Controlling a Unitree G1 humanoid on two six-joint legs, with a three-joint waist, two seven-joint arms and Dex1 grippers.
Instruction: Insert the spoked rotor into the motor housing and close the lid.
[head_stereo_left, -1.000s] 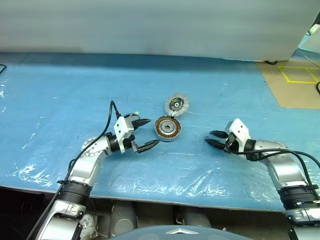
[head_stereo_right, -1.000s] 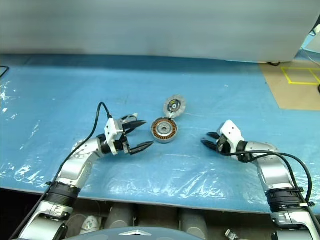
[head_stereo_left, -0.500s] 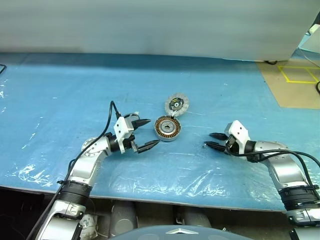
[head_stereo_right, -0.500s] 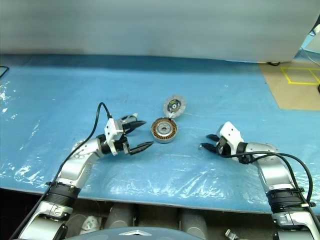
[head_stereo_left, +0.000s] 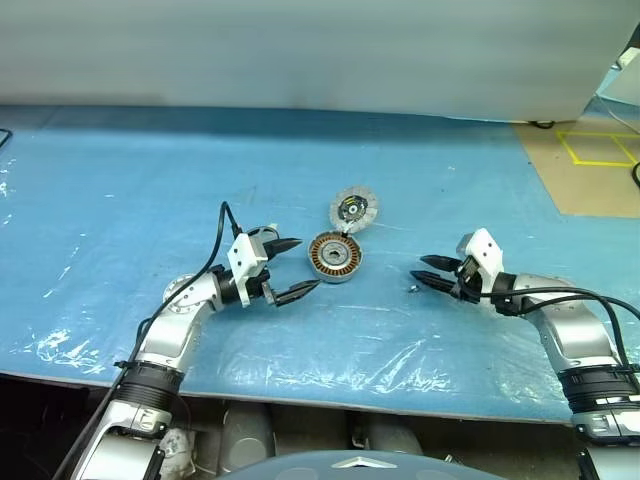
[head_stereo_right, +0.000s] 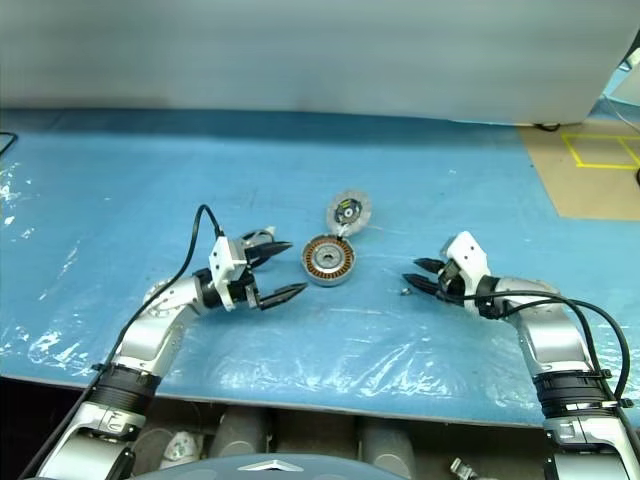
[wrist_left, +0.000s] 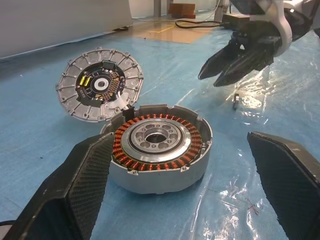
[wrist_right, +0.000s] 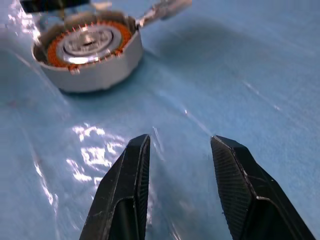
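**Housing sits nearer the left fingers**

While the motor housing (head_stereo_left: 335, 257) lies flat on the tabletop (head_stereo_left: 120, 190), the left gripper (head_stereo_left: 292, 268), fingers spread wide, is just beside it. The right gripper (head_stereo_left: 426, 270), part-open and empty, is farther off. The lid (head_stereo_left: 353, 209) leans against the housing's far edge.

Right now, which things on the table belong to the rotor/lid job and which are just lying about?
Job:
- motor housing, copper windings showing, on the blue sheet
- lid, propped tilted against the housing's far side
- left gripper, open beside the housing
- right gripper, open, empty

Lying about:
- small dark bit on the blue table cover
- yellow-taped floor patch
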